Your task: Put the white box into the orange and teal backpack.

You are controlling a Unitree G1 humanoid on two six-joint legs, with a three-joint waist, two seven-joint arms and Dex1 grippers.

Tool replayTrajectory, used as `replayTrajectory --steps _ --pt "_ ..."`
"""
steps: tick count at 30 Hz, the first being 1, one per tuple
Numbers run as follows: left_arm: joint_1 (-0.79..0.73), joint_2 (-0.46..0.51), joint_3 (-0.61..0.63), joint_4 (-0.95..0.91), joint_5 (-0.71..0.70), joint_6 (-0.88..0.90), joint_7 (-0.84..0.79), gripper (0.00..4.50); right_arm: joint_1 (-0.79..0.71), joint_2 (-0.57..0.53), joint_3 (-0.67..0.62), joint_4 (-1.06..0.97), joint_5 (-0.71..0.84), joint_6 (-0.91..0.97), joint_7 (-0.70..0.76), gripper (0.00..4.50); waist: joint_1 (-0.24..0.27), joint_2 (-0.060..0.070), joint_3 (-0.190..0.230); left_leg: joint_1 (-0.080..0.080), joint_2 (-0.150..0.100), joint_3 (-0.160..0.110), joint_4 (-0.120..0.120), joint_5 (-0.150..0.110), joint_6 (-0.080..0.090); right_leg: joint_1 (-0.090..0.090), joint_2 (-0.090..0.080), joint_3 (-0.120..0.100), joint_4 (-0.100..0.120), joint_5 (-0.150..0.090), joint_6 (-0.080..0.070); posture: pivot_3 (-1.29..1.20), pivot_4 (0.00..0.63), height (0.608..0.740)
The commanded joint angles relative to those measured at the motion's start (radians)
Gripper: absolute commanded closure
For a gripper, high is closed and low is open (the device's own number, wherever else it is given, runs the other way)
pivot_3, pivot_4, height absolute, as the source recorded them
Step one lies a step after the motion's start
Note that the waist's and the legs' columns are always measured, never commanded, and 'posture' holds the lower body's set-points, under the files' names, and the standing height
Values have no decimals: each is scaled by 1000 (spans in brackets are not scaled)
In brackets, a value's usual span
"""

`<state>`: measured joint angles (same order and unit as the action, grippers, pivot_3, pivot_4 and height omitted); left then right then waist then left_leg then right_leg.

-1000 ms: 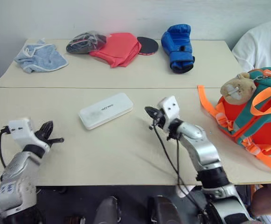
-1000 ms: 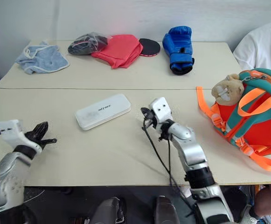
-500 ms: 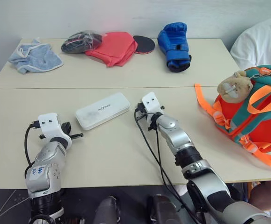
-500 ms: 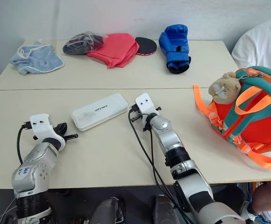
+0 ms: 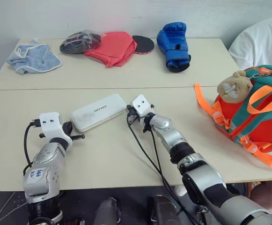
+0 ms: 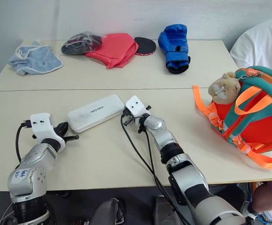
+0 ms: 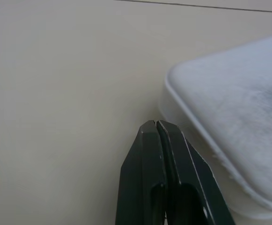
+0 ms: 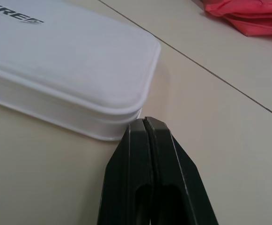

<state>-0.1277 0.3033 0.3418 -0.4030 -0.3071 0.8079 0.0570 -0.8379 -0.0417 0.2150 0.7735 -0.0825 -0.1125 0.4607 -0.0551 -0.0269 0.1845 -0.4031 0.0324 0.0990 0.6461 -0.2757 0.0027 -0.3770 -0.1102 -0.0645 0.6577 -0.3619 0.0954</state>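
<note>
The white box (image 5: 99, 111) lies flat on the near table, slanted, with small grey lettering on top. At its left end my left gripper (image 5: 72, 133) sits shut, its fingertips (image 7: 155, 129) close to the box's corner (image 7: 229, 117). Shut as well, my right gripper (image 5: 129, 111) is at the box's right end, fingertips (image 8: 145, 125) against or just short of the rounded corner (image 8: 93, 70). The orange and teal backpack (image 5: 255, 115) stands at the table's right edge with a tan plush toy (image 5: 233, 86) on it, well away from both grippers.
On the far table lie a blue cloth (image 5: 30, 56), a dark bundle (image 5: 77, 42), a red-pink folded cloth (image 5: 113, 47), a black round paddle (image 5: 143, 44) and a blue boxing glove (image 5: 174, 41). A person in white (image 5: 260, 44) sits at the right. Black cables (image 5: 147, 152) trail from my right arm.
Both grippers have closed in on the box's two ends, the left moving right, the right moving left and forward. The camera view has shifted slightly.
</note>
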Motion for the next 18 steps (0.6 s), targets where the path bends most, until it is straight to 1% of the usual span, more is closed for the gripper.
replayTrajectory --steps 1,5,7,9,12,15,18 --pt "72 53 13 -71 -7 -23 -85 4469 95 -42 45 -212 20 6 136 4500 -1 0 0 0 0 0 0 0 0 0 0 0 0 0 0 0 150 740" --pt "124 89 35 -77 -17 -57 -150 4469 203 -105 75 -408 33 69 230 4500 2 0 0 0 0 -1 0 0 0 0 0 -1 -1 0 0 0 150 740" --pt "150 87 73 -74 -15 -75 -153 4469 242 -123 58 -478 44 125 230 4500 3 0 0 0 0 -1 0 0 0 0 0 -1 -1 0 0 0 150 740" --pt "155 61 131 -72 -12 -89 -116 4469 249 -120 30 -505 48 179 194 4500 4 0 0 0 0 -2 0 0 0 1 0 -1 -1 0 0 0 150 740" --pt "130 22 168 -68 -12 -78 -64 4469 200 -99 1 -457 21 217 98 4500 5 0 0 0 0 -2 0 0 0 1 -1 -2 -1 0 0 0 150 740" --pt "83 22 136 -37 2 -64 -57 4469 118 -46 -23 -347 9 231 -15 4500 5 0 0 0 0 -3 0 0 0 0 -1 -3 0 0 0 0 150 740" --pt "33 -2 97 -2 28 -61 -22 4469 20 10 -41 -193 -14 232 -128 4500 3 0 0 0 0 -3 0 0 0 0 -1 -3 0 0 0 0 150 740"
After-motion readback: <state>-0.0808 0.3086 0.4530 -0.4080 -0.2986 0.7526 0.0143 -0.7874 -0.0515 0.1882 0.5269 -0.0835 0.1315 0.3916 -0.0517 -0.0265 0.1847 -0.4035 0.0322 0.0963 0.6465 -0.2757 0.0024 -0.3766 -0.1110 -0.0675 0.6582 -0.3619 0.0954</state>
